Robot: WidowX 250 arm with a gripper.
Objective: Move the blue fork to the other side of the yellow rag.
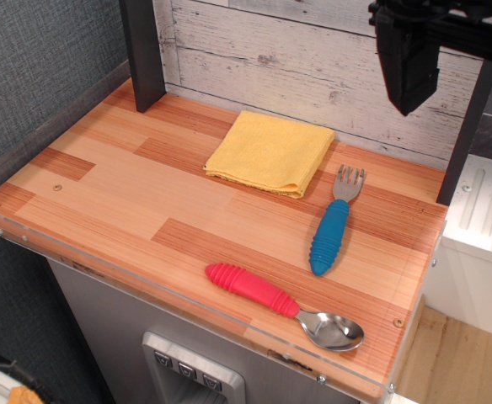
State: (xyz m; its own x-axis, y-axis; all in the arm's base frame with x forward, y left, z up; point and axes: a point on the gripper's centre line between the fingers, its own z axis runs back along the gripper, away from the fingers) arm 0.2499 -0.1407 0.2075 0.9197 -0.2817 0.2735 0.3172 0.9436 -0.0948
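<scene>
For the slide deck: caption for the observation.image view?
Gripper raised above wooden table; blue fork right of yellow rag, red spoon in front.

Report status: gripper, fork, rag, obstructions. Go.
Gripper high, empty, jaw state unclear. Blue fork flat, right of yellow rag. Red spoon nearer front, clear of path.

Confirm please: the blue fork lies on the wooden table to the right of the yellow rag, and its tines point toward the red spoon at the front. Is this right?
One detail is wrong. In the observation.image view the blue fork does lie on the wooden table, right of the yellow rag, but its tines point toward the back wall, away from the red spoon; the blue handle is the end nearer the spoon.
</scene>
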